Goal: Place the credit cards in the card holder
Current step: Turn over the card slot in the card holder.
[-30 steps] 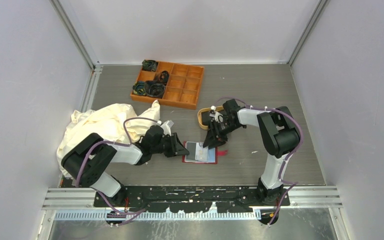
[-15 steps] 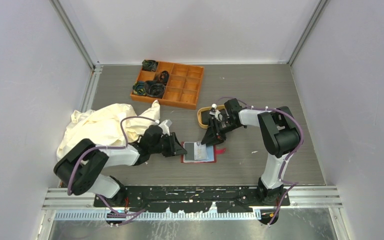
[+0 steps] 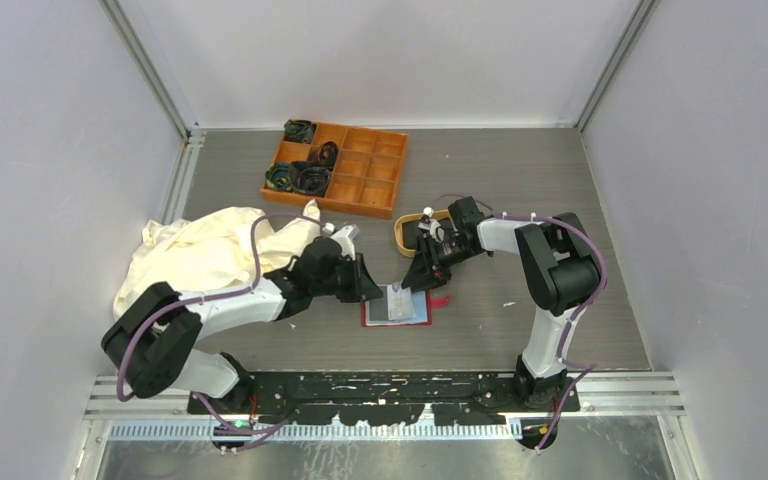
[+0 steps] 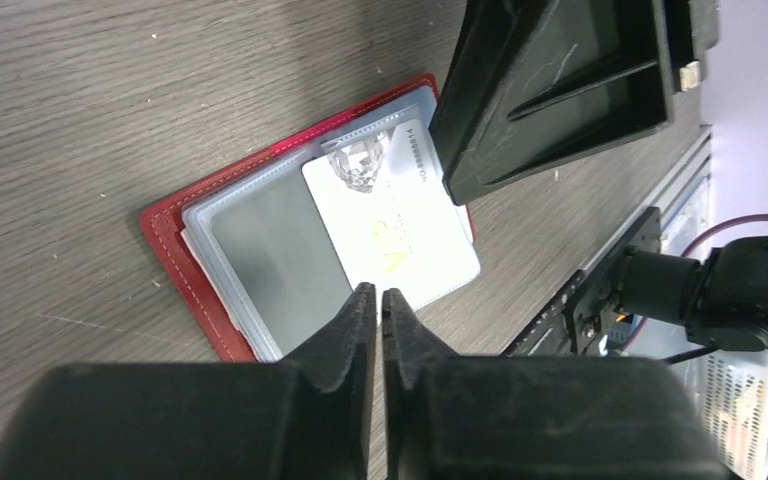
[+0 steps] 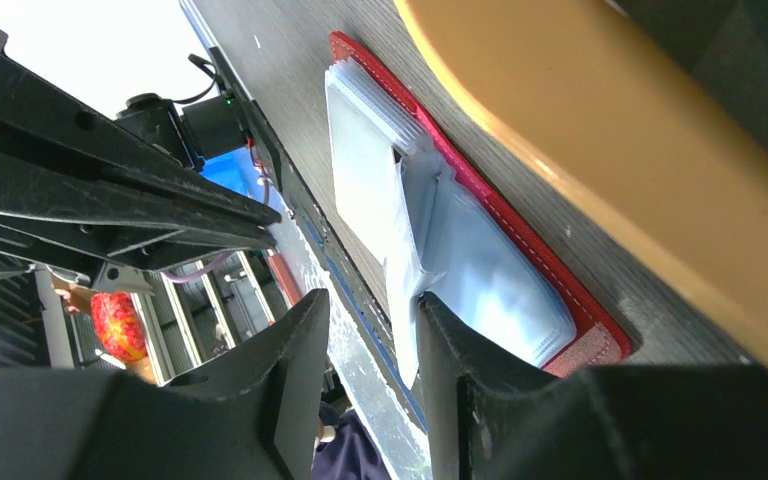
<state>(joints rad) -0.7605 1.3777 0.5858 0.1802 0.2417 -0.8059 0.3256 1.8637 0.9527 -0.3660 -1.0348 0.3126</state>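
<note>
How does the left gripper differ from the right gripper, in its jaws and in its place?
The left gripper is shut, fingers almost touching; the right gripper stands partly open. The left gripper sits at the card holder's left edge, the right gripper over its far edge. Both hang close to the card holder.

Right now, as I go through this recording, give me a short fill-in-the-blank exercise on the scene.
1. The red card holder lies ___ on the table, pockets up.
2. The left gripper has its jaws ___.
3. The card lying on the holder is ___.
4. In the top view, the cream cloth lies ___ of the holder.
Missing words: open, shut, white, left.
</note>
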